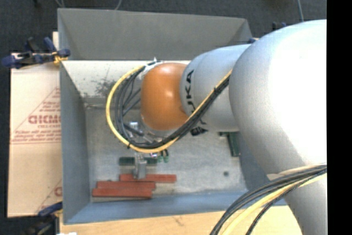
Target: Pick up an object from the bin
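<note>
My gripper [141,167] hangs below the orange wrist cover, low over the front part of the bin. Its tip is right over the left end of a thin red-brown bar [159,178]. A longer, thicker red-brown bar [123,190] lies just in front of that one, along the bin's front wall. A small green piece [127,161] sits to the left of the gripper. Another green bit [164,157] pokes out on its right, partly hidden by the cables.
A dark green flat object [234,145] lies at the right side of the bin floor, half hidden by the arm. The arm and its cable loop cover the middle of the bin. The left floor is bare grey.
</note>
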You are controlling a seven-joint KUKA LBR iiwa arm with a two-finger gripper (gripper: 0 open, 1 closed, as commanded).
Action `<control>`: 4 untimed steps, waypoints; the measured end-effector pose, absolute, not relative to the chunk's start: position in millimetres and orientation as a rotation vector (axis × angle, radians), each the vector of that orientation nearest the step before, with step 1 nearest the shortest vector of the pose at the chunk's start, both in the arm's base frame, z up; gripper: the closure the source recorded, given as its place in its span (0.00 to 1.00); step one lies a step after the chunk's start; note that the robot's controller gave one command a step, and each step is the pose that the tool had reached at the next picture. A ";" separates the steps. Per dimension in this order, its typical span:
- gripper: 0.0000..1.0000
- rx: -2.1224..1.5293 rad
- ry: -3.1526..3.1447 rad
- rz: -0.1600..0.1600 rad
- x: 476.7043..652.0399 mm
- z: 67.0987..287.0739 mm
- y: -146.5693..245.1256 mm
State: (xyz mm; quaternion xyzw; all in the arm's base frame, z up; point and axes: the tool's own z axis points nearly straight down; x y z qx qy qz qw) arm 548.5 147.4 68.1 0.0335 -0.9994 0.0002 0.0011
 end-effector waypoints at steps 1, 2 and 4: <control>1.00 0.100 -3.143 -0.003 549.6 71.4 147.6; 0.00 0.098 -3.150 -0.004 551.1 72.0 147.5; 1.00 0.133 -3.148 -0.005 528.9 213.1 162.9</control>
